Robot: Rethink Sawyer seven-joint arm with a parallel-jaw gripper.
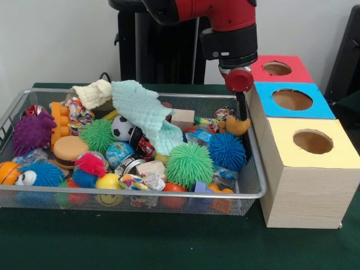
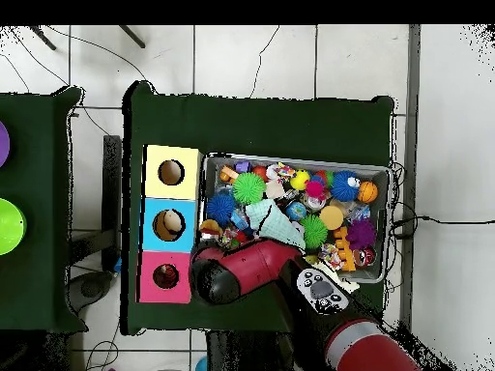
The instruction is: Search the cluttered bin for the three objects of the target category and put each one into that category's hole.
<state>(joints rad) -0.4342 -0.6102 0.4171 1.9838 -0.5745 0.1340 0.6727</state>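
The silver wire-mesh bin (image 1: 140, 194) is full of toys; in the overhead view its rim (image 2: 300, 160) shows beside the boxes. A tan-orange plush bear (image 1: 237, 126) lies at the bin's right end, next to the boxes. My gripper (image 1: 242, 115) hangs from the red and black arm right beside the bear, touching or nearly touching it. In the overhead view the arm (image 2: 256, 271) covers that corner and hides the gripper. The red-panelled hole (image 1: 277, 68) (image 2: 166, 277) tops the farthest box. I cannot make out a striped tiger.
The blue-panelled hole (image 1: 292, 99) and the yellow-panelled hole (image 1: 313, 142) top the two nearer boxes. A pale green cloth (image 1: 146, 109) drapes over the bin's middle. Spiky balls, purple (image 1: 31, 132), green (image 1: 188, 164) and blue (image 1: 226, 151), a soccer ball (image 1: 122, 128) and wooden blocks (image 1: 183, 118) fill the bin.
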